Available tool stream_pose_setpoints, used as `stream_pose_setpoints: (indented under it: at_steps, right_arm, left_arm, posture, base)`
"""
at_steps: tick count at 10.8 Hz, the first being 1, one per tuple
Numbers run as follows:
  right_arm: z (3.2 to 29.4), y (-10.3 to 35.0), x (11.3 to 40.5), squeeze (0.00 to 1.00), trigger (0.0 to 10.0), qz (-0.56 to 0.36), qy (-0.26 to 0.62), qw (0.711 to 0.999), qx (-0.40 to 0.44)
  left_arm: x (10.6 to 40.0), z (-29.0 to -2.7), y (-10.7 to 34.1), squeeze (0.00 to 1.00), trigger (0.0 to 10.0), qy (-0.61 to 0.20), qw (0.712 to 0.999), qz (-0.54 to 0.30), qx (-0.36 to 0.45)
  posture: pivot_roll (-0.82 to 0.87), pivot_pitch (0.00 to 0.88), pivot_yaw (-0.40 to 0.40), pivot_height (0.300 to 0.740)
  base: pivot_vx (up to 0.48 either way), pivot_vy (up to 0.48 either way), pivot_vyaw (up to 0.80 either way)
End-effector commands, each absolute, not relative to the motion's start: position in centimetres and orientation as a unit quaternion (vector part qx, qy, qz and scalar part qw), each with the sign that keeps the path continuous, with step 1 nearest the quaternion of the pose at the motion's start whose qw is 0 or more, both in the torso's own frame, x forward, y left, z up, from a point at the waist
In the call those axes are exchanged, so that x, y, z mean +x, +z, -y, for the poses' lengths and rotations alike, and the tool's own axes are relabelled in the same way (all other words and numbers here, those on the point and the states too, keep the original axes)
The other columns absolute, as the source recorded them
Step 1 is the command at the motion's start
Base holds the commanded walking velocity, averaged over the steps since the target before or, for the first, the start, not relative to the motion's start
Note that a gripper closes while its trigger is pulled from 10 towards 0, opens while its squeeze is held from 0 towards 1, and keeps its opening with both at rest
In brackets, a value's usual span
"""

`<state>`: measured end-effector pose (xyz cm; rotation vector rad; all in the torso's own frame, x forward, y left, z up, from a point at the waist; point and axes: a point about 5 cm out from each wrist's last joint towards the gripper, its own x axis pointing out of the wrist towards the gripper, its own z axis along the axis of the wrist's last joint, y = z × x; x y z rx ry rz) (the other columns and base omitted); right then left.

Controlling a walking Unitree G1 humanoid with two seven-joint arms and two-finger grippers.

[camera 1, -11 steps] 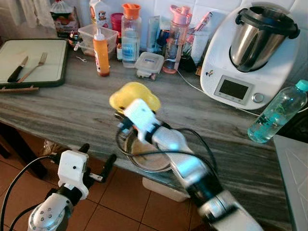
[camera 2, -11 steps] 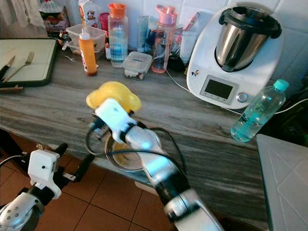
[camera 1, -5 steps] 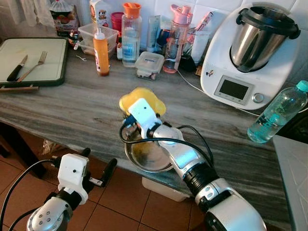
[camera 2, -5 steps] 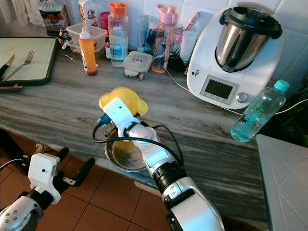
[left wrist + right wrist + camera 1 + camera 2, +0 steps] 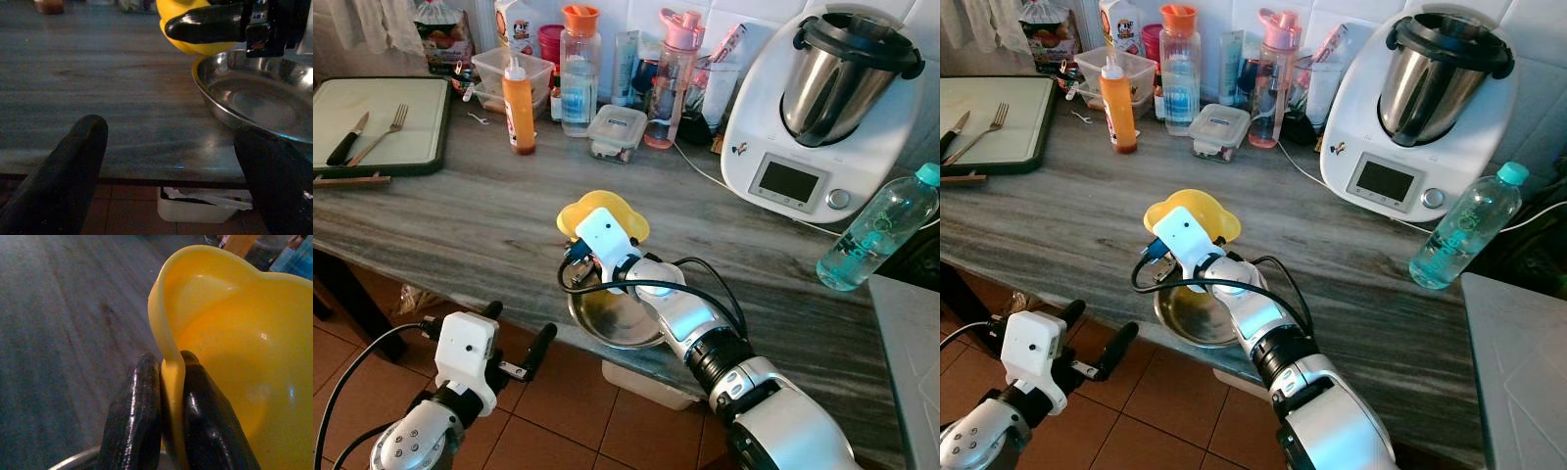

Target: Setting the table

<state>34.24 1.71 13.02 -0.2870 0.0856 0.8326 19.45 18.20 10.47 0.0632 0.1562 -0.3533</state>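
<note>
Since a second ago the right gripper (image 5: 168, 401) has carried the yellow bowl (image 5: 603, 212) a little to the right and towards the grey counter's near edge and lowered it, and the arm, blurred then, is now sharp. Its two black fingers (image 5: 134, 416) are pinched tight on the bowl's rim, one on the outside and one on the inside wall. The yellow bowl is tilted, held just above the far edge of a steel bowl (image 5: 619, 315) that sits at the counter's near edge; both bowls look empty — the right wrist view shows the yellow one's bare glossy inside, which the head views do not.

The left gripper (image 5: 171, 171) is at the counter's near edge, about level with its top, with its fingers wide apart around nothing. Its wrist view looks across the counter at the steel bowl's side and at a white tub (image 5: 205, 210) on the floor tiles under the counter.

At the back stand an orange squeeze bottle (image 5: 519, 103), a clear bottle with an orange cap (image 5: 578, 69), a pink-lidded bottle (image 5: 669, 78), a small lidded box (image 5: 616, 132) and a white kitchen machine (image 5: 822, 108) with a steel jug. A water bottle (image 5: 881, 230) stands tilted on the right. On the left, a tray (image 5: 421, 93) holds a knife (image 5: 348, 142) and fork (image 5: 384, 132).
</note>
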Motion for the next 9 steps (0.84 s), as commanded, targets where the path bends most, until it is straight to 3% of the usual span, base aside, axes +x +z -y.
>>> stream_pose_setpoints:
  at_steps: [1, 9]
  right_arm:
    - [-5.3, 15.1, 33.4, 0.00, 10.0, -0.008, 0.441, 0.890, -0.120]
    - [-7.4, 14.9, 32.2, 0.00, 10.0, 0.020, 0.486, 0.860, -0.153]
  left_arm:
    - [19.4, -17.7, 10.7, 0.00, 10.0, -0.184, 0.979, -0.076, 0.031]
    - [19.0, -16.8, 11.0, 0.00, 10.0, -0.218, 0.972, -0.082, 0.006]
  posture:
    - [0.24, 0.057, -0.131, 0.740]
    - [0.24, 0.065, -0.132, 0.740]
  base:
    - [0.000, 0.000, 0.00]
    - [0.000, 0.000, 0.00]
